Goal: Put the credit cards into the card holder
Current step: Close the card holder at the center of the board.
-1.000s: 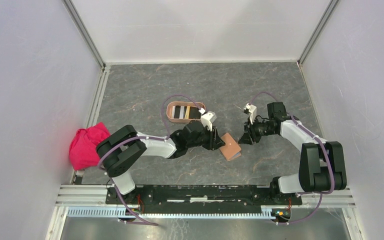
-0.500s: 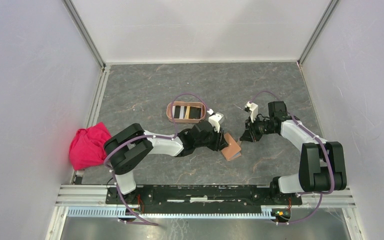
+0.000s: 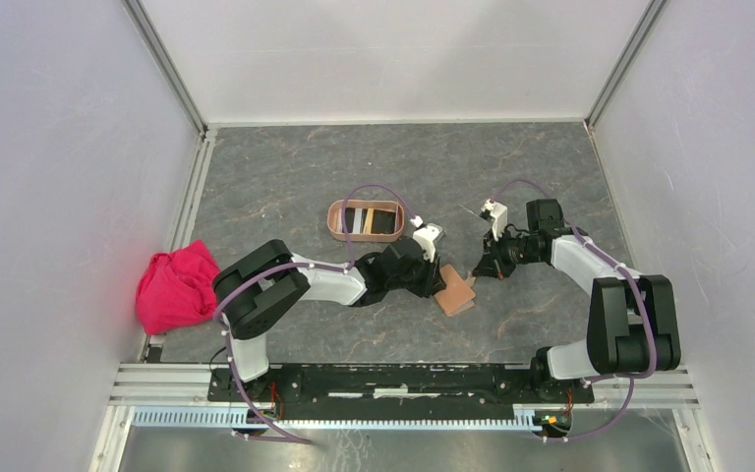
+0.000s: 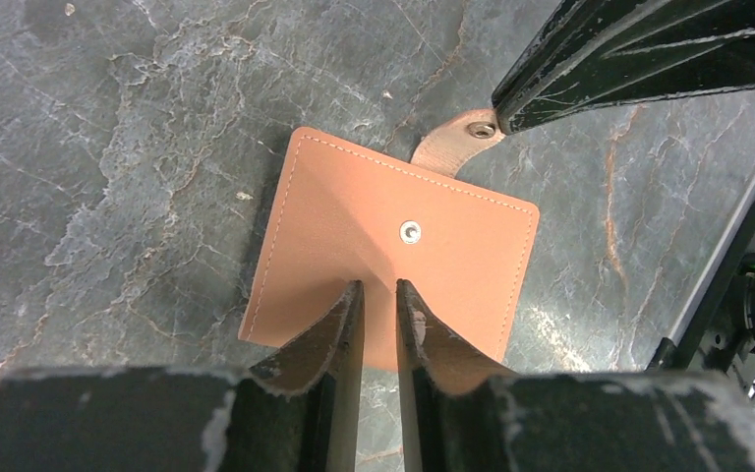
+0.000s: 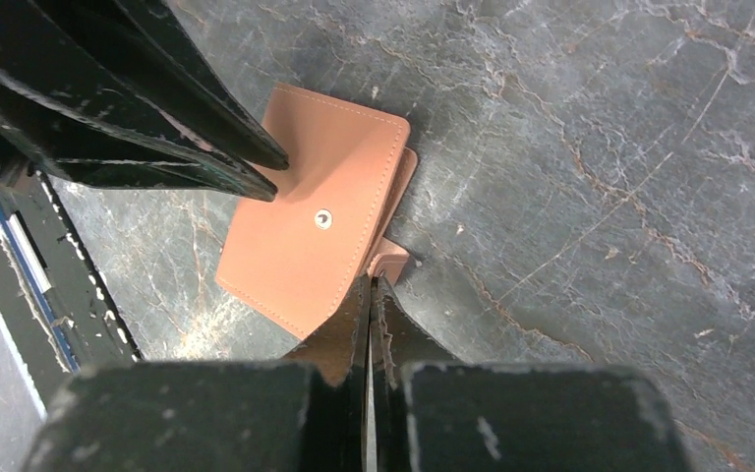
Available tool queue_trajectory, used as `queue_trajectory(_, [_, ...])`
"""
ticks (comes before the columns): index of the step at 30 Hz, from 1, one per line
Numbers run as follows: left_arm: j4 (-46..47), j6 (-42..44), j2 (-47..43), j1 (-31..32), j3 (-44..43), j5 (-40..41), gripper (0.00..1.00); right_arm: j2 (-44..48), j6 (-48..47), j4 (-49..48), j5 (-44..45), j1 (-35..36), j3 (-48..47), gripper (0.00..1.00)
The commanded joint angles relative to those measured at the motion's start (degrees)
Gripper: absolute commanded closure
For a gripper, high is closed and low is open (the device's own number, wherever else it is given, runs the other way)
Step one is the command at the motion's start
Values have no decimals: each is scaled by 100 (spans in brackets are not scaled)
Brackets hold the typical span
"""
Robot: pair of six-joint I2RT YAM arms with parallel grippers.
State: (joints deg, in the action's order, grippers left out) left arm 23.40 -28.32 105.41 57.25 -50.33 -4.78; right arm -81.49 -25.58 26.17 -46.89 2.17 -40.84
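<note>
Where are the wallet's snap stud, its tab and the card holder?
snap stud (image 4: 410,231): left wrist view, centre of the metal stud on the wallet's face.
tab (image 4: 451,147): left wrist view, bare leather mid-tab.
card holder (image 3: 331,219): top external view, its left rim.

- The card holder (image 3: 332,220) is a shallow salmon-pink oval tray with a low upright rim. It lies flat near the middle of the bench (image 3: 275,167), long axis left to right.
- The credit cards (image 3: 380,223) lie inside it side by side, showing black, pale and orange strips. Their number cannot be told.
</note>
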Motion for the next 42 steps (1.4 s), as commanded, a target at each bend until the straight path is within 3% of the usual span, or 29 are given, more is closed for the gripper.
queue_trajectory(1, [-80,378,117,26,-248,-22,76,173,1,-147,-382,-11,-109,100])
queue_trajectory(8, [-152,406,226,35,-352,-123,78,-20,-147,-13,-765,194,-82,100])
queue_trajectory(20, [-178,381,338,29,-384,-225,85,-358,-140,-77,-338,922,-73,100])
queue_trajectory(34, [-134,379,328,23,-349,-278,86,-280,470,-737,232,949,-75,100])
queue_trajectory(42, [-125,379,319,14,-339,-292,87,-413,181,-487,8,1007,-56,100])
